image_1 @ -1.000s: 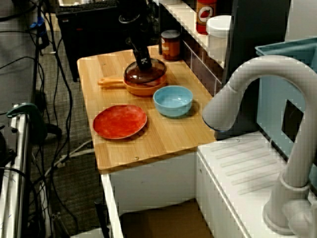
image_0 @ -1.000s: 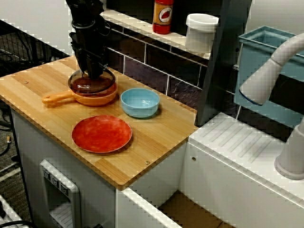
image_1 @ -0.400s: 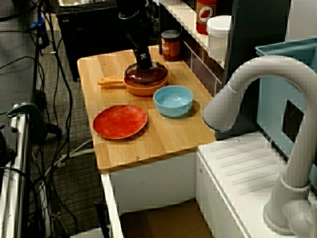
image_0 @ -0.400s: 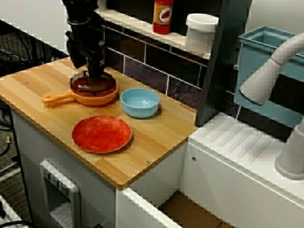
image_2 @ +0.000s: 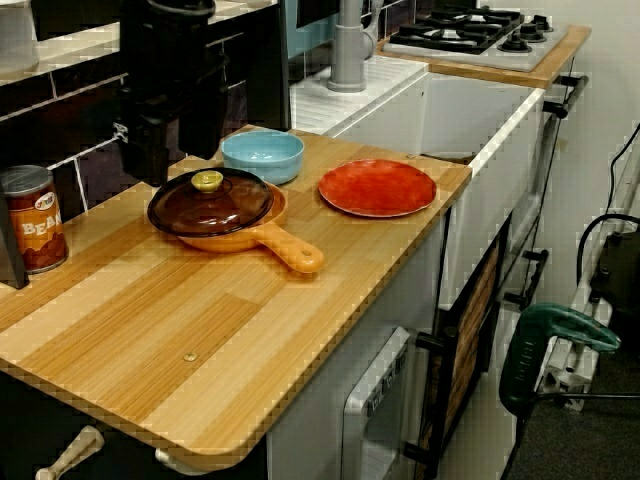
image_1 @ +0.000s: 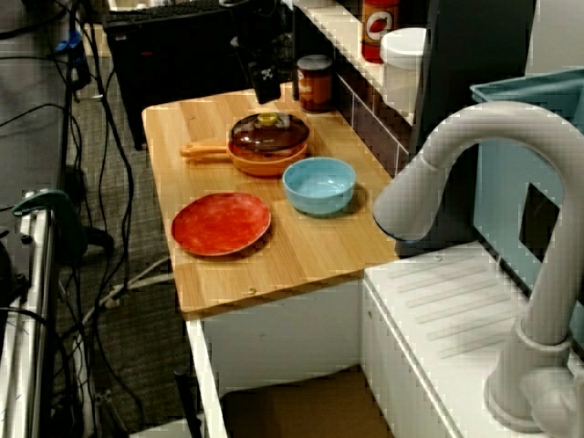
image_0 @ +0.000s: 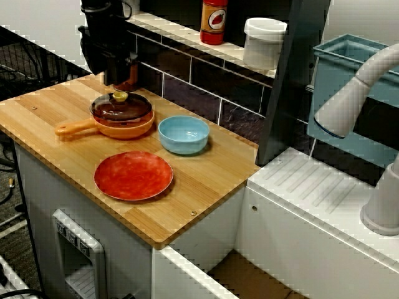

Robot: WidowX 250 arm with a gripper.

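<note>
Brown glass lid (image_0: 121, 107), one, rests on one orange pan (image_0: 78, 129) in the front view; gripper (image_0: 116, 79) hangs just above, finger spread indeterminate. Sink-side view: one blue bowl (image_1: 318, 185), one red plate (image_1: 221, 224). Counter-end view: one bean can (image_2: 32, 220).

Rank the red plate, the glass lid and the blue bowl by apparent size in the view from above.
1. red plate, largest, though nearest the camera.
2. glass lid.
3. blue bowl, only slightly smaller-looking than the lid.
</note>
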